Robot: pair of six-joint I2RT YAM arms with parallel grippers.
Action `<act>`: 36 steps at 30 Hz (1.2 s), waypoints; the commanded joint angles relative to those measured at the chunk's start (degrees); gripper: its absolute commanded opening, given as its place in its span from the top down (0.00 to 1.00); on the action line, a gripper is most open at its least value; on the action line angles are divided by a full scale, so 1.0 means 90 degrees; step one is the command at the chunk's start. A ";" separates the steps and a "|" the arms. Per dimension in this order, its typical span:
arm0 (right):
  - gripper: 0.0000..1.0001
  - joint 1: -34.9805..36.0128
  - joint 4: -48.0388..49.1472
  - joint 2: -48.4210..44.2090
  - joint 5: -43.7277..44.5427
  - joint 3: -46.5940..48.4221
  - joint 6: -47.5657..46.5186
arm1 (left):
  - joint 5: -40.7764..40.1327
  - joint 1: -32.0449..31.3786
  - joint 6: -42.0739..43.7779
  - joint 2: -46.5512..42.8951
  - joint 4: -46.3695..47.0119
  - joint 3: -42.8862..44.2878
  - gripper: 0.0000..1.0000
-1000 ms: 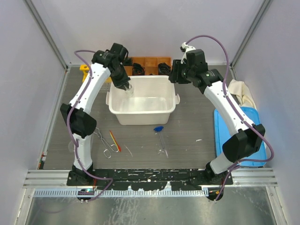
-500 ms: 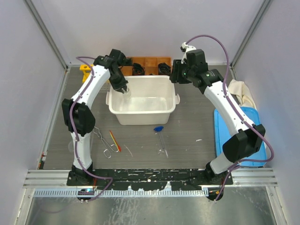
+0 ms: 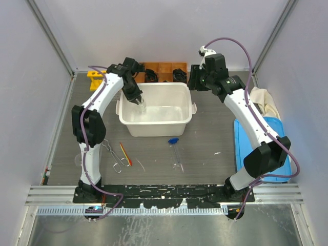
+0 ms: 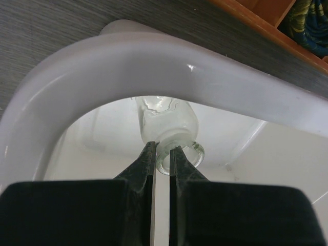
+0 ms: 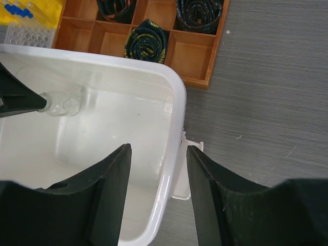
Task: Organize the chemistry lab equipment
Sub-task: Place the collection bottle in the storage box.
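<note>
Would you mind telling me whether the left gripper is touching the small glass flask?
Touching. The left wrist view shows the left gripper shut on the neck of the small glass flask, both fingers pressed against the glass.

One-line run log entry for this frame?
left gripper: shut on glass flask over white tub | right gripper: open, empty, by tub's right rim

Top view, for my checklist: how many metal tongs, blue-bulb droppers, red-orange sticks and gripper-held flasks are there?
metal tongs: 1
blue-bulb dropper: 1
red-orange stick: 1
glass flask, pinched at its neck by the left gripper over the white tub: 1
Total: 4
</note>
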 commanded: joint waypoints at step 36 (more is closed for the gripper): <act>0.47 -0.0047 0.0192 -0.0137 -0.0065 0.0068 -0.0035 | -0.0040 -0.0447 0.0218 -0.0306 0.0462 -0.0485 1.00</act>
